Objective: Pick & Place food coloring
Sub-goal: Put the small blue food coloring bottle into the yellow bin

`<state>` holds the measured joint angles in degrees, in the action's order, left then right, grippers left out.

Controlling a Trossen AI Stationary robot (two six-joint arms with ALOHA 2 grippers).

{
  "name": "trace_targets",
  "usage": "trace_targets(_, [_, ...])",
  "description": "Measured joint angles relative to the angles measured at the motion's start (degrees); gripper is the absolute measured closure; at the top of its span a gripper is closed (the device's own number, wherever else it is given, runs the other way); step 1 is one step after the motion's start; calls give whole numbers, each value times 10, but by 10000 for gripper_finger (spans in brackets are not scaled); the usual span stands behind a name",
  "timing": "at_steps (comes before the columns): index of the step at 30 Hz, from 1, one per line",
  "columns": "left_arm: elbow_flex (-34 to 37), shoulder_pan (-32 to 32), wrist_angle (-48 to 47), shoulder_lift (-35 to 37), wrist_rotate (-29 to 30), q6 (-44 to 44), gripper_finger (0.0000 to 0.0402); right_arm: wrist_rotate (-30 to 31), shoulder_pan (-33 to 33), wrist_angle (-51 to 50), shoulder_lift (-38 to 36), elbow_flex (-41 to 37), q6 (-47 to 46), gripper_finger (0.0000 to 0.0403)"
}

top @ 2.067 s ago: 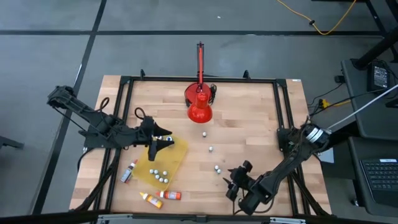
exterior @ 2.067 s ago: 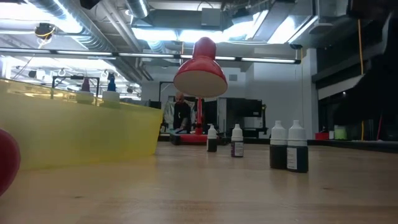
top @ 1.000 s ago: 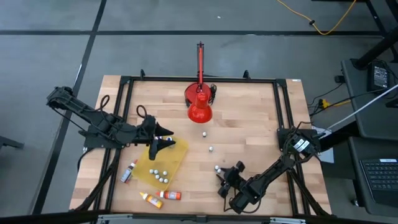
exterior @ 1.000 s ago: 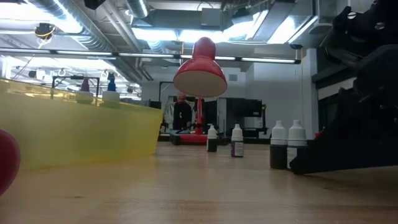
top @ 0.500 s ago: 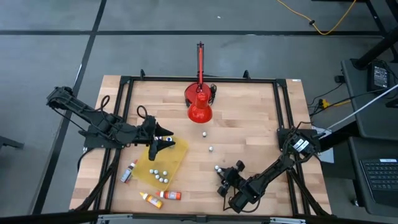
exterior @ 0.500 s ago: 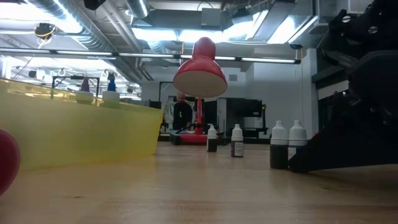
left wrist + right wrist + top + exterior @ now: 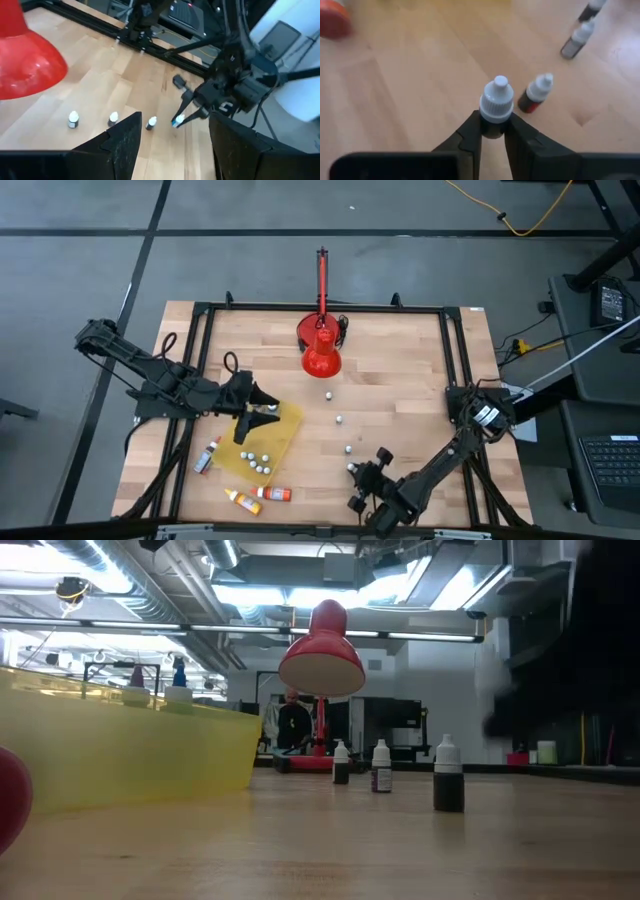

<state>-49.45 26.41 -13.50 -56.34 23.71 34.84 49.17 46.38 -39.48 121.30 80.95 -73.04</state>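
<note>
One upright food coloring bottle [image 7: 495, 111] sits clamped in the right pincer [image 7: 493, 131], leftward of it the yellow tray [image 7: 284, 420], nearer the half-open, empty left pincer [image 7: 258, 408].

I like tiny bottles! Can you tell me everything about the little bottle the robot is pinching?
The little bottle is a dark squeeze bottle with a ribbed white cap and a pointed tip, and it looks like plastic. The right hand is shut on it, one dark finger on each side just under the cap. It stands upright and seems lifted off the wooden table. Only the fingers touch it. Three more small bottles stand on the table beyond it.
</note>
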Motion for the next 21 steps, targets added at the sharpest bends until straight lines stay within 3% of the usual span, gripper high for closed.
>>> trace_targets(4, [-12,0,0,-1,-23,-30,178,-3,4,-101,0,84,3,331])
trace_targets(8, [-36,0,-8,-2,-32,-80,178,-42,0,-163,-1,159,66,336])
trace_targets(14, [-95,0,-80,-5,-27,-120,178,-116,-42,-182,-1,255,177,332])
trace_targets(21, [-181,0,-204,-37,-16,-121,178,-156,-101,-181,-2,345,327,336])
